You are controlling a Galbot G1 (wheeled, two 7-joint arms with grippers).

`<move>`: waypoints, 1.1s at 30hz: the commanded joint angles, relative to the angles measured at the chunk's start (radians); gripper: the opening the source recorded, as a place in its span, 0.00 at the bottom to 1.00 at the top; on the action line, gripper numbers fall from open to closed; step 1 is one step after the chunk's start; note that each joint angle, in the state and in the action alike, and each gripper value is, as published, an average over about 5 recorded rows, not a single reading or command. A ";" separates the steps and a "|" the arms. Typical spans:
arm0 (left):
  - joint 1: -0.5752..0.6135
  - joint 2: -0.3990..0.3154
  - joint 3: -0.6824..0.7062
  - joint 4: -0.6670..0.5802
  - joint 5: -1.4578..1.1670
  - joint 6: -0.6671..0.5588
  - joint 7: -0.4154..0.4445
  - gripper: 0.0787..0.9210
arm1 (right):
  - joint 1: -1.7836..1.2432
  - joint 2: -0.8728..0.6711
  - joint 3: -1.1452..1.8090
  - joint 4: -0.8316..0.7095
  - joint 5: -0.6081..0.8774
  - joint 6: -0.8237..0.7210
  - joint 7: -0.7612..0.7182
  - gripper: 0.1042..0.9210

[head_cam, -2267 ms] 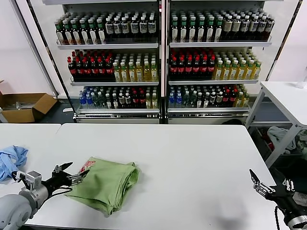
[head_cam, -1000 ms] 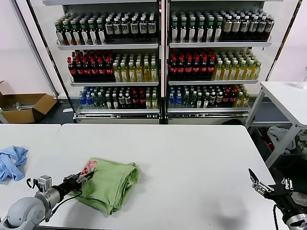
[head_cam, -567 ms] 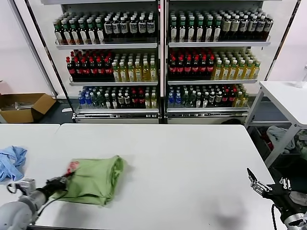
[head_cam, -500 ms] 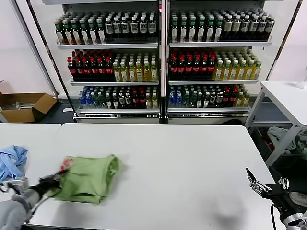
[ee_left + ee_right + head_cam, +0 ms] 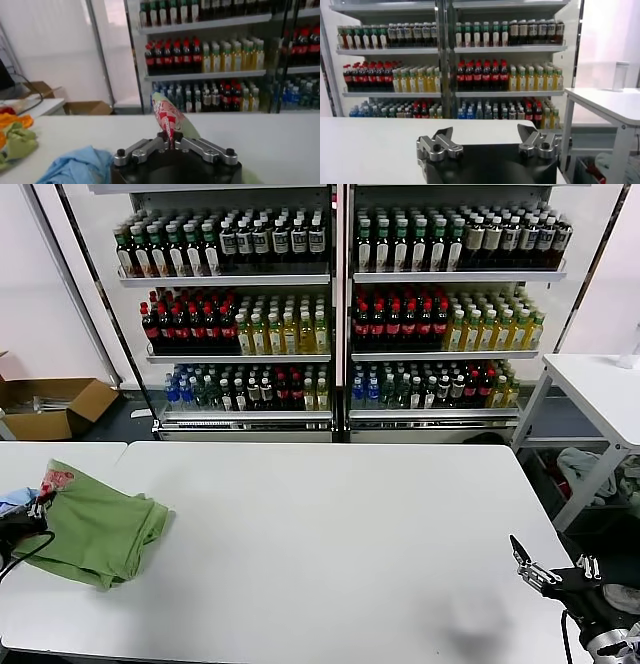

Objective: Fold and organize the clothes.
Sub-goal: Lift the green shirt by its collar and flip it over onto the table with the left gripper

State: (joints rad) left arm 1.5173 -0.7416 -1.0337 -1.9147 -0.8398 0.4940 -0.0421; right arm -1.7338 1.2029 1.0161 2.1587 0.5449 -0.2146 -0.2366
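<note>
Shelving [image 5: 340, 314] packed with bottles fills the far wall, and the long white table [image 5: 340, 544] runs across the front, its near edge cut off by the frame. Over the table's far left end hangs the folded green polo shirt [image 5: 95, 529], bunched into a rough wedge, with its red-and-white printed patch [image 5: 55, 479] turned up at the outer corner. How many layers the fold has is hard to make out. The left gripper [image 5: 30, 512] sits at that same corner, mostly out of frame in the head view; only a dark tip and a black cable show. From the left wrist view its fingers [image 5: 155, 145] are pinched together on a raised ridge of the shirt's printed fabric, standing up between them. The light blue cloth [image 5: 75, 167] lies just beside the gripper there, while the head view shows only a sliver of it behind the shirt. The right gripper [image 5: 527, 569] hangs low off the table's right corner, well apart from the shirt, fingers [image 5: 436, 145] spread wide and holding nothing.
</note>
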 commanded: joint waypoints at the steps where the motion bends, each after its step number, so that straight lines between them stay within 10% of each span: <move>1: -0.073 -0.103 0.344 -0.360 -0.102 0.023 -0.246 0.03 | 0.001 0.005 -0.008 0.002 -0.004 0.001 0.000 0.88; 16: -0.403 -0.234 0.821 -0.358 -0.706 -0.010 -0.671 0.03 | -0.022 0.030 -0.019 0.037 -0.045 -0.008 0.001 0.88; 33: -0.442 -0.395 0.926 -0.256 -0.567 -0.070 -0.509 0.07 | 0.047 -0.044 -0.223 0.112 -0.052 -0.167 0.057 0.88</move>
State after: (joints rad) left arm 1.1418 -1.0487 -0.2091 -2.1964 -1.4201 0.4640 -0.6175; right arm -1.7295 1.2004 0.9402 2.2314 0.4872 -0.2736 -0.2156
